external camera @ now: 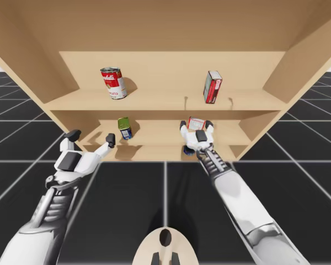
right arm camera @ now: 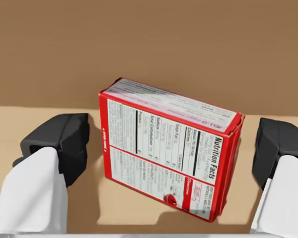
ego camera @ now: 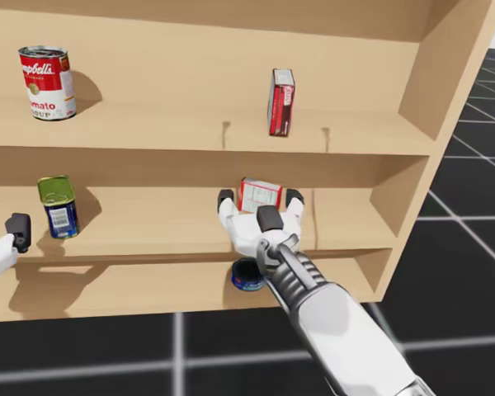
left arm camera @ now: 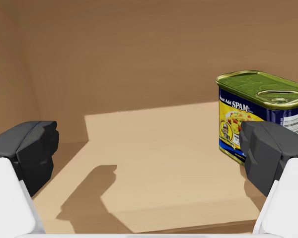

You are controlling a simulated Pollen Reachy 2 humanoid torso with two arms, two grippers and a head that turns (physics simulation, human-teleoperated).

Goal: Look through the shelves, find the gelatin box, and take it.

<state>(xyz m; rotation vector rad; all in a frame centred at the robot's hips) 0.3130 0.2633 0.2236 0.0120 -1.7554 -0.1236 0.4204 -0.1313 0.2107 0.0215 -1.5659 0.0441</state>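
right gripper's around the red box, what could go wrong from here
1. The red box sits skewed between my right gripper's open fingers, so closing may catch a corner and twist it.
2. The blue can on the bottom shelf sits just below my right arm; pulling back low could knock it.
3. A second red box stands on the upper shelf; this one might be wrong.
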